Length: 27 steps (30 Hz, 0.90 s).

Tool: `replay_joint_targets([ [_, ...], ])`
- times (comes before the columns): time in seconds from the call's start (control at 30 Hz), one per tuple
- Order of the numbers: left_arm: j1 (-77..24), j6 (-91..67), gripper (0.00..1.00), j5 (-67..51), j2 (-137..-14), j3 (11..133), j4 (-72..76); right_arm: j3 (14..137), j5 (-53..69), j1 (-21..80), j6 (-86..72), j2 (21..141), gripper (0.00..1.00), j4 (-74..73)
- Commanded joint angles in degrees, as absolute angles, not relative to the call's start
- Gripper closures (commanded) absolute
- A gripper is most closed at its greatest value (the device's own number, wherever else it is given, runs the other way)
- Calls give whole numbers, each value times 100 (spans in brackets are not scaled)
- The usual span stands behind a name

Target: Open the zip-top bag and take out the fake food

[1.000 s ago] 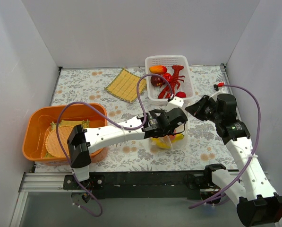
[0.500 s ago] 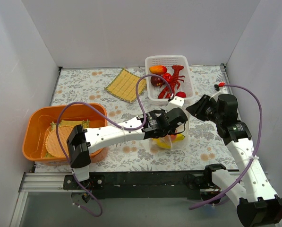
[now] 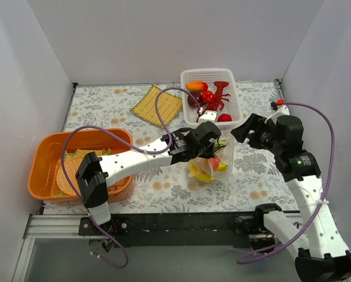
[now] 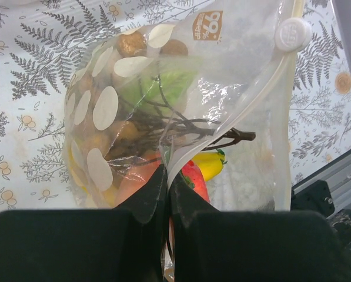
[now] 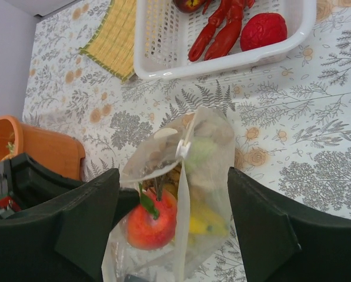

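Clear dotted plastic of the zip-top bag point(image 4: 99, 111) sits pinched in my left gripper point(image 4: 166, 176); my right gripper point(image 5: 172, 173) gapes wide, empty. The bag's long axis runs from the white basket point(image 5: 163, 41) toward the near edge.

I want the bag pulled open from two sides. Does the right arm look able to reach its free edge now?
Probably yes. The right gripper is open and faces the zip-top bag with nothing between them; the left gripper pinches one wall, leaving the slider edge free.
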<state>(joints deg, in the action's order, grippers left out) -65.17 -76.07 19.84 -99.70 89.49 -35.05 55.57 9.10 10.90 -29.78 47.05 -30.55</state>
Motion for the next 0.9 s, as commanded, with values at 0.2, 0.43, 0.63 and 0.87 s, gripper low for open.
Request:
replay_joint_targets([
  [0.2,-6126,-7770,100,1512,-9510,8745,-3041,5432,1009,1265,-2627,3991,23,-3779],
  [0.43,-6082,-7831,100,1327,-9475,8728,-2918,5730,914,2029,-2750,4078,45,-3867],
  [0.63,-6082,-7892,100,1345,-9396,8666,-2918,5257,255,3382,-3137,4341,55,-3376],
  [0.87,-6082,-7963,100,1459,-9256,8579,-3032,4871,-808,4192,-3480,4615,52,-3121],
])
